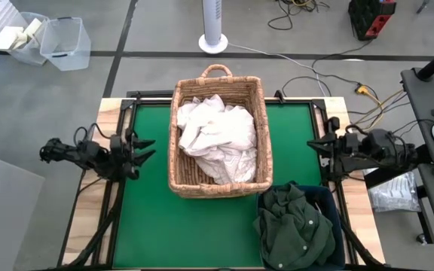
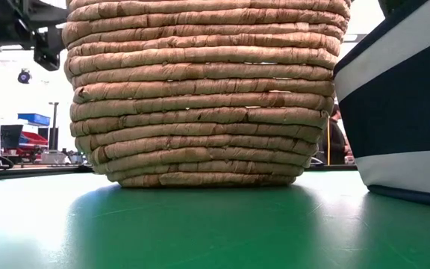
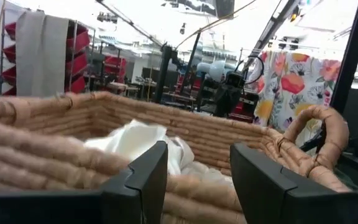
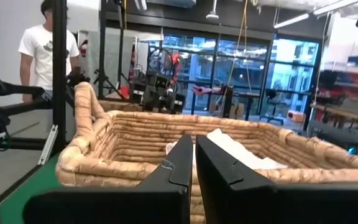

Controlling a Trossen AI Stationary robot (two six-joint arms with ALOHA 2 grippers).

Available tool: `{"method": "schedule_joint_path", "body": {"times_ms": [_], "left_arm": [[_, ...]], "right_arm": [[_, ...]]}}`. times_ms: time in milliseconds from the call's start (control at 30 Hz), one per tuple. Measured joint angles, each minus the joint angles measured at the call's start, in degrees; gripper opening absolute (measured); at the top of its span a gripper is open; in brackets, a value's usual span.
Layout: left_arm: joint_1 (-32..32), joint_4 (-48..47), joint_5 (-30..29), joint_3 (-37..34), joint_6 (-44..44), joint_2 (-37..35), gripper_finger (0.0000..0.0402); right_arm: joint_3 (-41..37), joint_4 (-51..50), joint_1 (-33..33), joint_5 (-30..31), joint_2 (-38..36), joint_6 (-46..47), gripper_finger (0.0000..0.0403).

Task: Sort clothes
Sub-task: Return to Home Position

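Observation:
White clothes (image 1: pixel 217 135) lie heaped inside the tan wicker basket (image 1: pixel 175 150) in the middle of the green table; they also show in the left wrist view (image 3: pixel 135 140). Dark green clothes with small buttons (image 1: pixel 296 226) fill the dark blue bin (image 1: pixel 336 197) at the near right. My left gripper (image 1: pixel 151 149) hovers open at the table's left edge, pointing level at the basket's left wall. My right gripper (image 1: pixel 311 145) hovers shut at the table's right edge, pointing at the basket's right wall. Neither holds anything.
The basket (image 2: pixel 200 97) and bin (image 2: pixel 402 112) stand close together on the green mat (image 1: pixel 142 218), which is bare at the left and near left. Beyond the table are clear plastic boxes (image 1: pixel 62 41), a fan base (image 1: pixel 213 41) and a person (image 4: pixel 45 43).

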Motion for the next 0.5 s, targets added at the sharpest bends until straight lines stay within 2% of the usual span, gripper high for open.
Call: {"method": "schedule_joint_path", "body": {"times_ms": [300, 500], "left_arm": [[0.1, -1.7, 0.0, -3.4, -4.8, -0.4, 0.0153], [0.1, -1.8, -0.1, -4.3, -5.2, 0.0, 0.0153]], "right_arm": [[-5.1, 0.3, 0.0, 0.0, -1.7, -2.1, 0.0013], [-14.5, 8.5, 0.0, 0.0, -1.9, 1.8, 0.0013]]}}
